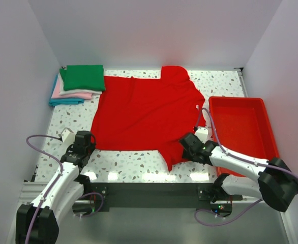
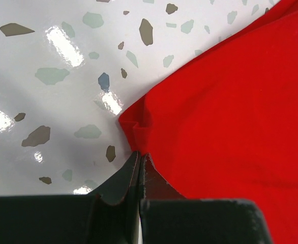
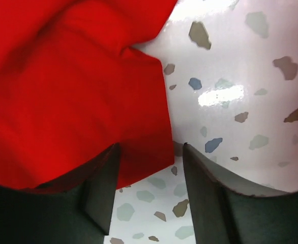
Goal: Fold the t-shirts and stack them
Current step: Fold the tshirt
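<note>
Starting at the near edge of the desk (image 1: 133,165), we find the left arm (image 1: 62,175) low at the near left corner of the red t-shirt (image 1: 144,112), its jaws pressed fully together. The hem corner (image 2: 135,124) sits right at their tips, but we can't tell whether any cloth is actually pinched.

Across on the right, the right arm (image 1: 235,161) has its jaws standing apart, straddling the edge of the near sleeve (image 3: 113,117), with nothing gripped.

Beyond them the shirt lies spread over the middle of the desk, hem toward the left edge and collar toward the right. The red tray (image 1: 238,100) runs along the right edge, just beside the shoulder. In the far left corner sits the folded stack (image 1: 70,94), with the green t-shirt (image 1: 83,77) on top, close against the red cloth.

Here's our worry. If the left jaws hold only a sliver of hem, or none, a lift leaves that corner behind and the fold goes crooked. If the right jaws close on the sleeve alone, the body may sag and bunch. And a fold swept too far could nudge that tidy stack.
</note>
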Controlling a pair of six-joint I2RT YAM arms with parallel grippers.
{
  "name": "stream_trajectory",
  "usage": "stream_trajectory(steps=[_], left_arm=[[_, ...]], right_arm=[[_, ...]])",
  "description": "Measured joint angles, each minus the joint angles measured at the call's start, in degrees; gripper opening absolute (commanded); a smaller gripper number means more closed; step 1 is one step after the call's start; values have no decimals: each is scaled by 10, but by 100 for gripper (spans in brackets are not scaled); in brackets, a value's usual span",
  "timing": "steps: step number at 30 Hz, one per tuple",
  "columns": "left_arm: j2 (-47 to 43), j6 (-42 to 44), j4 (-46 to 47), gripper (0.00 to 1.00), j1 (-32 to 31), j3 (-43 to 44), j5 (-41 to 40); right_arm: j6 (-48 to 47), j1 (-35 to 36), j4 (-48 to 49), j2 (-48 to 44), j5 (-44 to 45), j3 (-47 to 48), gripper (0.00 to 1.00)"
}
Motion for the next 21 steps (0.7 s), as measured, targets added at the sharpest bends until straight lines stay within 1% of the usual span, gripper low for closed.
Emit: stream_trajectory(steps=[1,2,4,5,6,7,8,12,17,19,21], left_arm=[[0,2,0,0,0,0,0],[0,2,1,0,0,0,0],[0,3,3,0,0,0,0],[0,3,4,0,0,0,0],[0,4,5,0,0,0,0],[0,4,7,0,0,0,0],[1,4,9,0,0,0,0],[4,4,9,0,0,2,0],[4,9,10,0,3,14,0],[4,12,10,0,5,20,0],[5,13,10,0,6,24,0]], right_arm=[[1,0,11,0,-10,-11,49],[2,0,17,-1,-14,-20,40],[6,0,28,-16,-19,-29,31],[10,-1,33,-25,-24,-35,15],[11,-1,34,-36,-27,-42,7],[15,-1,34,-48,-32,-48,2],[19,-1,32,-60,-38,-52,0],[29,0,14,-116,-55,-54,0],[46,13,-31,-248,-82,-53,0],[59,24,-42,-289,-92,-53,0],[78,52,-48,-303,-95,-53,0]])
